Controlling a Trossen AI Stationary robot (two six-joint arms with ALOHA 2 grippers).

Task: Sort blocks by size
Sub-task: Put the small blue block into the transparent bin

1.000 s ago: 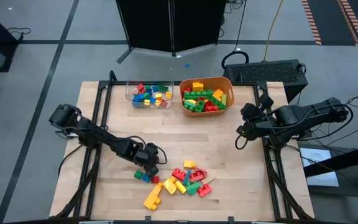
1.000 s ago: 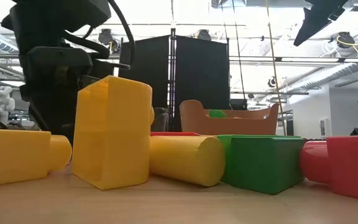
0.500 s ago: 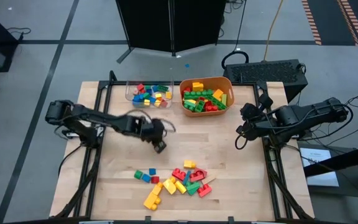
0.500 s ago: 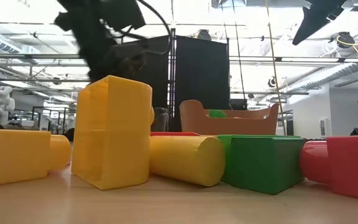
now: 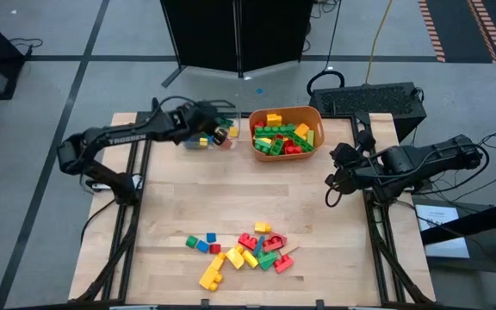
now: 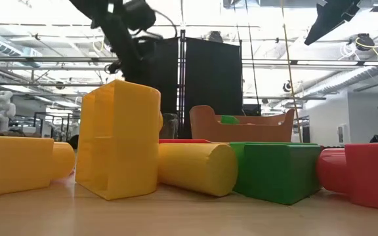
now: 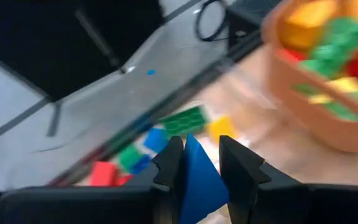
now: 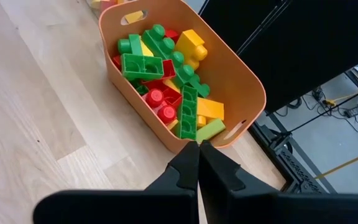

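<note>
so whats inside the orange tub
The orange tub holds larger studded bricks in green, yellow and red, heaped up. Whatever lies under the top layer, and the tub's floor, is covered.

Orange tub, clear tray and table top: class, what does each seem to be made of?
Orange tub: apparently matte moulded plastic, with smooth walls and cut-out handles. Clear tray: likely glossy see-through plastic; the blocks show through. Table top: pale wood, with visible grain and plank seams.
</note>
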